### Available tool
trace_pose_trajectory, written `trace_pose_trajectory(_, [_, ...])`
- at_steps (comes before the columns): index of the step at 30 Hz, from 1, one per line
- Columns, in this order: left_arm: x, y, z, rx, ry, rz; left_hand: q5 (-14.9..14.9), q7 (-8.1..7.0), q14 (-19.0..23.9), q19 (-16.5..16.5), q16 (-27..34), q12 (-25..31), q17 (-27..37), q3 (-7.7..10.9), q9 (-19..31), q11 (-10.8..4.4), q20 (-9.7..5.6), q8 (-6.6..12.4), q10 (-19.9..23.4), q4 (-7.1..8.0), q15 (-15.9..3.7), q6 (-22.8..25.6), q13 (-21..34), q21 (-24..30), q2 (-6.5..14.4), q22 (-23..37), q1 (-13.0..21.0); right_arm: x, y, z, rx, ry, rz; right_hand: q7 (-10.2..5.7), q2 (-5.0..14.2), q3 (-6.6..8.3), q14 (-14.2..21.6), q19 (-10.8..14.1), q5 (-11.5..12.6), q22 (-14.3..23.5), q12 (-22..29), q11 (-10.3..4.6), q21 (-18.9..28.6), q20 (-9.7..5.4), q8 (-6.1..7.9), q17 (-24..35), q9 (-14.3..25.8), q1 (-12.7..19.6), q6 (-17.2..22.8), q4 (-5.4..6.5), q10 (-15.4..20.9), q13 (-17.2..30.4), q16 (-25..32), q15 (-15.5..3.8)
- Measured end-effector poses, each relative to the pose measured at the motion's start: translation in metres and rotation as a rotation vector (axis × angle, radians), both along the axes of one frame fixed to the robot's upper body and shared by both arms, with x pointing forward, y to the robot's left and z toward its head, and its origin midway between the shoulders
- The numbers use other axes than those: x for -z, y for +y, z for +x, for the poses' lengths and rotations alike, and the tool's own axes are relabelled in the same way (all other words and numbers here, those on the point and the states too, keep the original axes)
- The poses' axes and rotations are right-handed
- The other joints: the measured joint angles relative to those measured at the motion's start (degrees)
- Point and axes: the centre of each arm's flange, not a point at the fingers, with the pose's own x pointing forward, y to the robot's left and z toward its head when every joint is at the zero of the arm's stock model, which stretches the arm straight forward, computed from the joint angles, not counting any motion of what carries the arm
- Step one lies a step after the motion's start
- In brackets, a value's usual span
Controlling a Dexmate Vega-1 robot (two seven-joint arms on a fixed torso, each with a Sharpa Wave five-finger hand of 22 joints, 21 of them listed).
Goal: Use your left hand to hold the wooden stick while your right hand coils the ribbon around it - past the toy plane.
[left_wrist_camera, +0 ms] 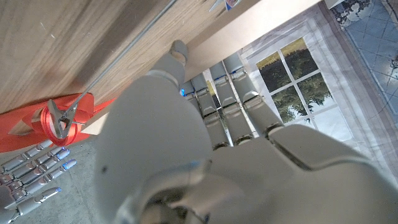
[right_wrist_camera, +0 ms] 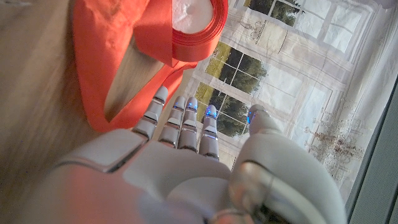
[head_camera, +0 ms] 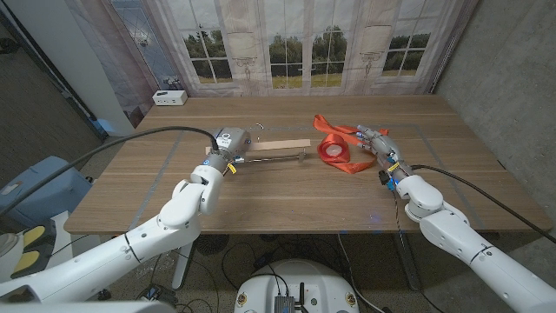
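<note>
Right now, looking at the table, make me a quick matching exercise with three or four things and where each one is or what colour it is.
Things:
1. ribbon
2. wooden stick
3. left hand
4. white box

Descriptions:
A. at the table's far left corner
B. red, by the right hand
C. at the stick's left end
D. pale, lying across the table's middle

Pairs: 1-B, 2-D, 3-C, 4-A

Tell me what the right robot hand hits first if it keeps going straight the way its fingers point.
Most likely the loose red ribbon: the right robot hand points at its loop, with the ribbon roll just beyond. Depth is hard to judge.
</note>
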Motion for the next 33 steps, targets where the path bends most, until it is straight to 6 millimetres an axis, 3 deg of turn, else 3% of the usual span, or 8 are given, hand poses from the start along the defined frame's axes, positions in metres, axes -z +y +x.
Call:
trace_pose_trajectory(6, [-0.004, 0.006, -0.01, -0.032, -0.05, 0.007, -0.01, -0.1, -0.01, -0.3, -0.01, -0.05, 0.01, 0.0, 0.0, -0.07, 0.3, -0.04, 0.07, 0.0, -0.01, 0.1, 0.48, 0.58, 0.0, -0.08, 0.0, -0.018, 0.015, -0.014, 0.042, -0.008, -0.129, -0.41, 0.07, 0.4, -0.46, 0.0, 0.0, 0.0, -0.44, -0.49, -0.46, 0.0, 0.0, -0.09, 0.0, 0.99, 0.41, -0.85, -0.31, 0.0, -0.49, -0.46])
trace_pose_trajectory(11, [-0.004, 0.01, -0.016, -0.043, -0.064, 0.001, -0.03, -0.16, -0.02, -0.3, -0.05, 0.18, 0.04, 0.0, 0.0, -0.07, 0.3, -0.23, 0.07, 0.0, -0.02, 0.2, 0.48, 0.96, 0.0, -0.18, 0.0, -0.018, 0.015, -0.013, 0.098, 0.02, -0.205, -0.41, -0.37, 0.81, -1.12, 0.0, 0.28, 0.0, -0.87, -1.31, -0.88, 0.0, 0.0, -0.3, 0.0, 2.19, 0.4, -1.7, -1.13, 0.0, -0.91, -1.11])
trace_pose_trajectory(18, [-0.006, 0.017, -0.024, -0.076, -0.102, -0.009, -0.12, -0.07, -0.03, -0.83, -0.3, 0.19, 1.31, 0.0, 0.0, -0.08, 0.21, -0.15, 0.07, 0.0, -0.03, 0.31, 0.48, 1.61, 0.0, -0.22, -0.01, -0.038, 0.03, -0.02, 0.124, 0.01, -0.323, -0.62, -1.29, 1.29, -2.16, -0.43, 0.39, -0.14, -1.71, -2.53, -1.59, 0.0, 0.0, -0.79, 0.08, 4.45, 0.18, -3.11, -2.37, 0.19, -1.77, -1.9])
trace_pose_trajectory(29, [-0.006, 0.027, -0.033, -0.115, -0.149, -0.031, 0.01, -0.02, -0.12, -0.92, -0.53, 0.18, 3.43, 0.0, 0.0, -0.08, 0.31, -0.15, 0.06, 0.0, -0.13, 0.37, 1.19, 2.49, 0.01, -0.18, -0.01, -0.068, 0.055, -0.026, 0.158, 0.0, -0.495, -1.24, -2.72, 2.0, -4.19, -0.74, 0.08, -0.14, -2.96, -3.44, -2.51, 0.31, -0.24, -1.36, 0.3, 7.7, -0.43, -3.82, -4.76, 0.24, -3.4, -2.51])
trace_pose_trajectory(33, [-0.007, 0.03, -0.035, -0.122, -0.161, -0.036, 0.01, -0.02, -0.04, -1.13, -0.56, 0.18, 3.44, -0.01, 0.0, -0.08, 0.49, 0.17, 0.07, 0.01, -0.05, 0.37, 1.2, 2.89, 0.01, -0.17, -0.02, -0.069, 0.057, -0.02, 0.217, 0.054, -0.602, -1.7, -3.14, 2.23, -5.02, -0.74, -0.29, -0.13, -3.04, -3.73, -2.74, 0.31, -0.27, -1.36, 0.29, 9.07, -0.9, -4.05, -5.5, 0.29, -3.72, -2.73])
